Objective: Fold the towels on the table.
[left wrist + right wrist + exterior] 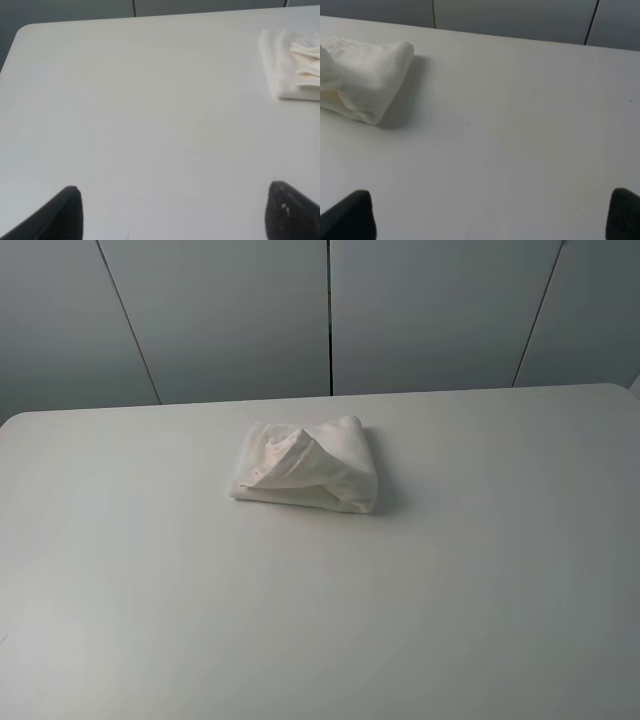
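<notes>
The white towel (305, 465) lies as a small folded bundle on the white table (320, 630), a little behind its middle, with a loose top layer lifted at one corner. It shows at the edge of the left wrist view (295, 65) and of the right wrist view (362, 77). Neither arm appears in the exterior high view. My left gripper (175, 212) is open and empty, well back from the towel. My right gripper (490, 215) is open and empty, also well back from it. The towel's tag is hidden.
Grey wall panels (330, 315) stand behind the table's far edge. The table's rounded far-left corner (22, 30) shows in the left wrist view. Bare tabletop surrounds the towel on all sides.
</notes>
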